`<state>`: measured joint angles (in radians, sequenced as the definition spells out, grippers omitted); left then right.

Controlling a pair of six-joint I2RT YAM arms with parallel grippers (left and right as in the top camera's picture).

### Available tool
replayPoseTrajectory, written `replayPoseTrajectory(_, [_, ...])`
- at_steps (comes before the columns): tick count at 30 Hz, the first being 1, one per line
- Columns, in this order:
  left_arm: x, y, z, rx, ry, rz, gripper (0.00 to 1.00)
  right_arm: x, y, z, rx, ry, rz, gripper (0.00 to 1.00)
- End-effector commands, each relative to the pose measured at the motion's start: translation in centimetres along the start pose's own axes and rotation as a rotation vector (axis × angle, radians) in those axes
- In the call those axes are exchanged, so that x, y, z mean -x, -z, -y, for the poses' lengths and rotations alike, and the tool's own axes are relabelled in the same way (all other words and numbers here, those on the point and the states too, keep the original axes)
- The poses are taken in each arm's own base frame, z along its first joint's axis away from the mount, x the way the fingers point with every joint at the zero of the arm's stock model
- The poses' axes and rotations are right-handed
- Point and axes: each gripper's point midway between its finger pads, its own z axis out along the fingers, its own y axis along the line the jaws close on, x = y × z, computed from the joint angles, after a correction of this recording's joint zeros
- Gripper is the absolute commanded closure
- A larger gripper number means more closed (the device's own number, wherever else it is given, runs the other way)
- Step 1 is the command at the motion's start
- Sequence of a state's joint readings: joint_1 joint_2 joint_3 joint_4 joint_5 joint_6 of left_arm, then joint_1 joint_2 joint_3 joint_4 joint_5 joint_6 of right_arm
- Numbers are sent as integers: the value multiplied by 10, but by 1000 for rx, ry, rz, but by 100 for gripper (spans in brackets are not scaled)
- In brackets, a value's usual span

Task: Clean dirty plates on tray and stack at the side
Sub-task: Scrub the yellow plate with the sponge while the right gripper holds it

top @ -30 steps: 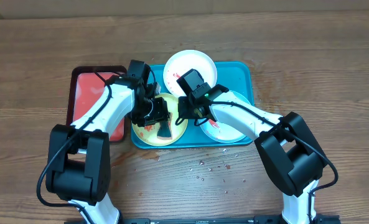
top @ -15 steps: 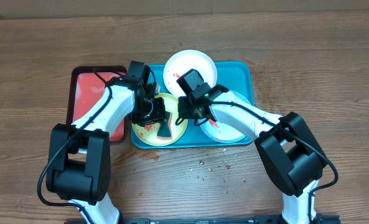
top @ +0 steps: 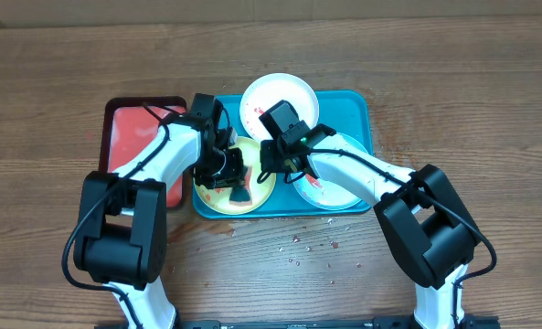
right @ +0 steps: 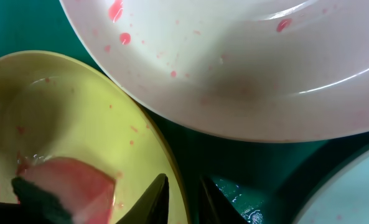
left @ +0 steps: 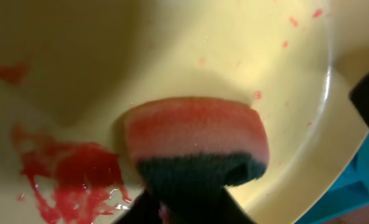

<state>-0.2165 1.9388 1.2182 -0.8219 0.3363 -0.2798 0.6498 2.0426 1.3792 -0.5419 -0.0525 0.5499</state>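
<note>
Yellow-green plate (right: pixel 72 106), rim pinched in my right gripper (right: pixel 183 199), white plate (right: pixel 234 68) crowding just beside, sponge (left: pixel 193 140) clamped in my left gripper (left: pixel 184 211).

Three plates: a white plate (top: pixel 280 102), a yellow-green plate (top: pixel 217 199), a green-rimmed plate (top: pixel 334 192). Two trays: teal tray (top: pixel 357 114), red tray (top: pixel 129 137). One sponge (left: pixel 193 134). Crumbs (top: pixel 330 245) on the desk (top: pixel 490 91): too small to count.

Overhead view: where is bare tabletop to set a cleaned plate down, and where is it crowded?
Free: wood right of the teal tray, wood left of the red tray, the strip behind both. Crowded: the teal tray, filled by three plates; crumbs lie in front.
</note>
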Motion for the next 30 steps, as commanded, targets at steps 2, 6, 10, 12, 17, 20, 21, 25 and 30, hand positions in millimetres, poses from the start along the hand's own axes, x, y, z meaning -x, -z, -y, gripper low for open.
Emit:
replayPoseTrajectory(2, [-6, -12, -19, 68, 13, -52, 96, -2, -5, 0, -1, 2, -7, 82])
replayPoseTrajectory(6, [1, 4, -47, 187, 71, -35, 96, -2, -5, 0, -2, 2, -7, 82])
replayPoseTrajectory(10, [13, 29, -97, 417, 195, 33, 96, -2, -5, 0, -2, 7, -7, 82])
replayPoseTrajectory(12, [18, 39, -113, 477, 270, 70, 96, -2, -5, 0, -2, 9, -7, 82])
replayPoseTrajectory(17, [35, 54, -118, 450, 308, 120, 96, -2, -5, 0, -2, 9, -7, 82])
replayPoseTrajectory(20, [48, 59, -92, 322, 263, 129, 96, -3, -5, 0, -3, 9, -10, 82])
replayPoseTrajectory(21, [51, 58, -81, 271, 229, 125, 96, -3, -5, 0, -3, 9, -10, 82])
replayPoseTrajectory(25, [57, 52, -39, 48, 140, 108, 96, -3, -5, 0, -3, 9, -10, 82])
replayPoseTrajectory(30, [61, 48, -14, -24, 86, 117, 96, -3, -5, 0, -2, 9, -9, 84])
